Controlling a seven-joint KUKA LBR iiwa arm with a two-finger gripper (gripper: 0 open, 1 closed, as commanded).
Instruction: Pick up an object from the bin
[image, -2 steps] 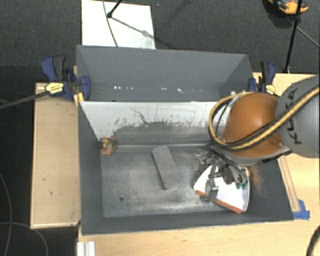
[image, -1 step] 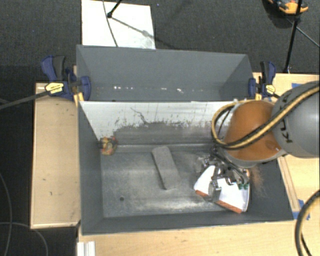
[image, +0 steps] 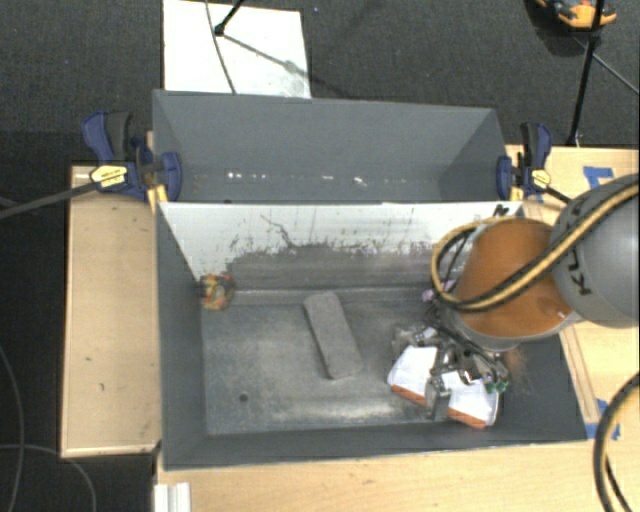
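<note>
A white thing with orange edging (image: 412, 375), flat and packet-like, lies on the bin floor at the lower right of the frame, near the front wall. Whether it is one piece or two lying together is hard to say: white shows on either side of the gripper, with orange along the lower edge.

The gripper (image: 447, 388) is down directly on top of this thing, under the arm's rounded orange-brown wrist cover (image: 505, 285). The dark fingers (image: 436, 390) are at its surface, but I cannot tell whether they are apart, together, or clamped on it, as the mechanism blocks the sight line.

By my reading, the pick is at the grasp itself. The approach is done and the gripper is low at the target, but the thing rests on the floor, so closing securely and lifting clear are left.

Farther out, a flat grey bar (image: 331, 335) lies slanted at mid-floor, well apart from the gripper. A small brownish lump (image: 214, 291) sits in the floor's upper left corner. The rest of the grey bin (image: 190, 440) floor is bare metal.
</note>
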